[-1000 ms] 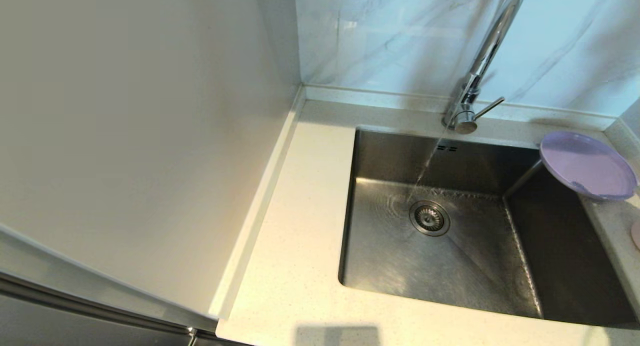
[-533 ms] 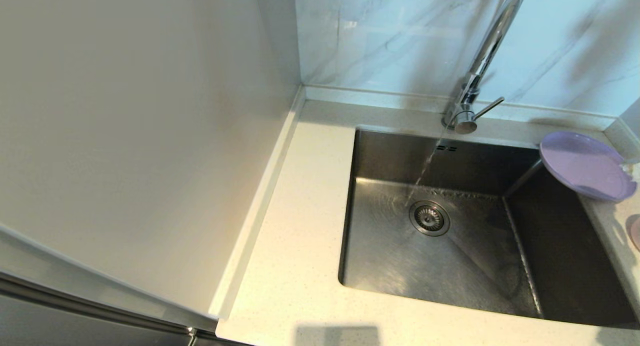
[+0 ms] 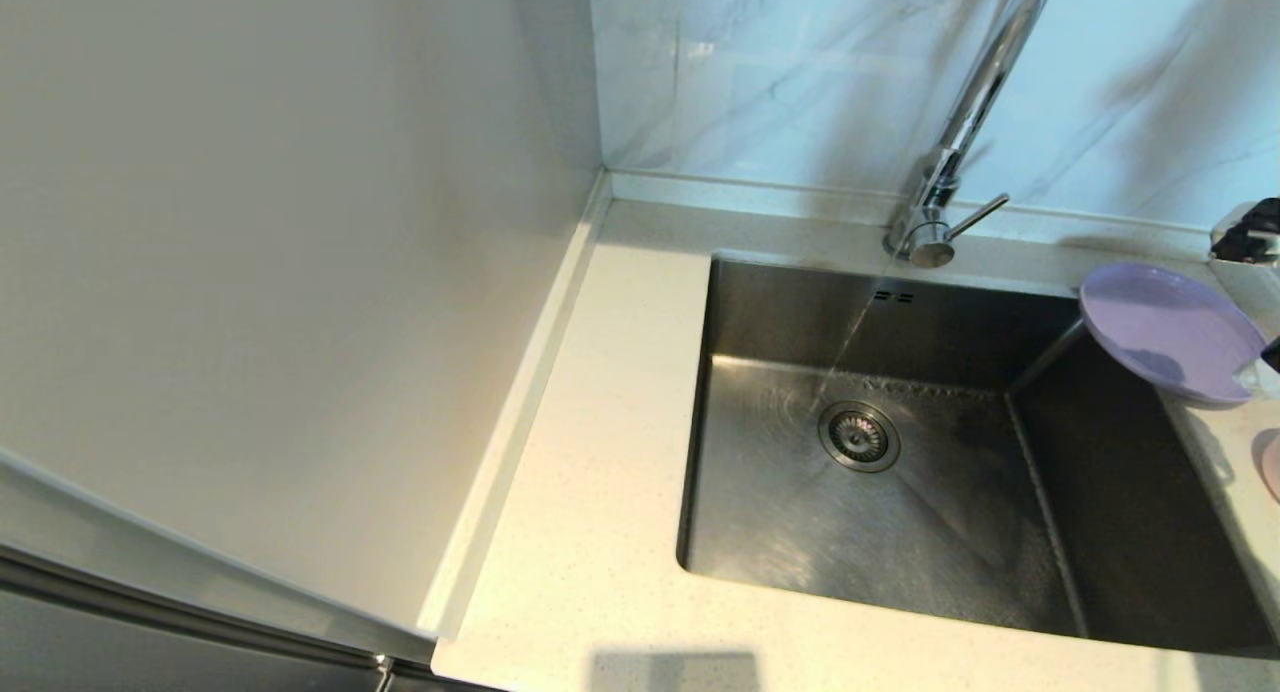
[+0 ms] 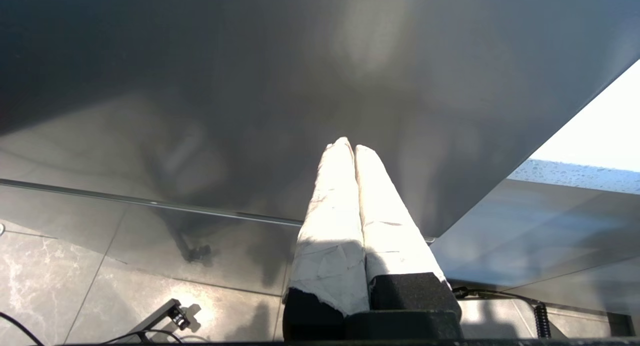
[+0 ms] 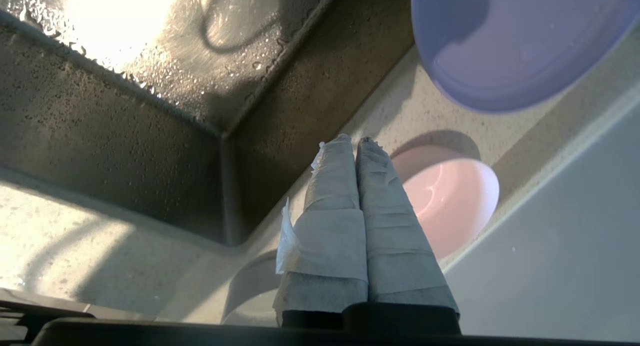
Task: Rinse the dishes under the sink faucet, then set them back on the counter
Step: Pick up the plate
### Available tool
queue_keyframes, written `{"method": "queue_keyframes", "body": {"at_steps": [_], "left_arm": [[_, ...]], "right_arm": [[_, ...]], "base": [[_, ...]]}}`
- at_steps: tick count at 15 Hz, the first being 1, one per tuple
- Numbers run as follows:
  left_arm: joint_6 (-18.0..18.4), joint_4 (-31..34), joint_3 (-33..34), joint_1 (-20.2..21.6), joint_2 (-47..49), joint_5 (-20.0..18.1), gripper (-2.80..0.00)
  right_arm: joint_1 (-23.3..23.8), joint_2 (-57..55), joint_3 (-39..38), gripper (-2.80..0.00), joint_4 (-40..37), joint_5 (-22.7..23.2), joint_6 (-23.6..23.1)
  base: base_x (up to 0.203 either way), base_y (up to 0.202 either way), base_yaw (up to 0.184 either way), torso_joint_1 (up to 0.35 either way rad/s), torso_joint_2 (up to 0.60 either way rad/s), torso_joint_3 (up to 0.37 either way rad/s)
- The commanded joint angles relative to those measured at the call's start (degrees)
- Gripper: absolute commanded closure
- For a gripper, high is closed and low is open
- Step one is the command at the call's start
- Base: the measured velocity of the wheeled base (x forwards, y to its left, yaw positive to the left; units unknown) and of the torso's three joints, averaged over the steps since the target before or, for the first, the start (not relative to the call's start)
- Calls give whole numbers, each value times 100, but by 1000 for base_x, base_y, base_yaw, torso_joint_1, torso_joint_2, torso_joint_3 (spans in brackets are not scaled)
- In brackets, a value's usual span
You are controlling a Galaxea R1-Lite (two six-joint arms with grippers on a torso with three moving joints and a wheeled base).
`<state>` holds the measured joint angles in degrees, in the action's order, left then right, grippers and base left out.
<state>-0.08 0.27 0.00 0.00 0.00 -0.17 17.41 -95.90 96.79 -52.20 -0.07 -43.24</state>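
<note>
Head view: water runs from the chrome faucet [image 3: 950, 162] into the steel sink [image 3: 780, 532], landing near the drain [image 3: 858, 435]. The lilac plate [image 3: 1165, 332] lies on the surface [image 3: 590, 532] at the sink's far right corner, its edge overhanging the basin. A sliver of the pink bowl [image 3: 1272, 467] shows at the right edge, nearer than the plate. Part of the right arm [image 3: 1250, 234] enters at the right edge beside the plate.

Left wrist view: the left gripper [image 4: 348, 147] hangs parked below the surface, over floor tiles, its taped fingers pressed together, empty.

Right wrist view: the right gripper [image 5: 356, 141] hovers above the surface by the sink corner, fingers pressed together on nothing. The bowl [image 5: 450, 196] sits just beyond them; the plate [image 5: 510, 46] lies farther on.
</note>
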Motion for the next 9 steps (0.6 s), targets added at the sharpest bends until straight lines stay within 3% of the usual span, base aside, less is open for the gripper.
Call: {"method": "queue_keyframes", "body": {"at_steps": [1, 6, 9], "left_arm": [[0, 0, 0, 0, 0, 0, 0], [0, 0, 0, 0, 0, 0, 0], [0, 0, 0, 0, 0, 0, 0]], "right_arm": [[-101, -386, 269, 0, -45, -9, 133], [-409, -939, 1026, 0, -11, 14, 993], [-427, -1273, 1174, 0, 220, 6, 1184]], "base": [[0, 0, 0, 0, 0, 0], [0, 0, 0, 0, 0, 0], [0, 0, 0, 0, 0, 0]]}}
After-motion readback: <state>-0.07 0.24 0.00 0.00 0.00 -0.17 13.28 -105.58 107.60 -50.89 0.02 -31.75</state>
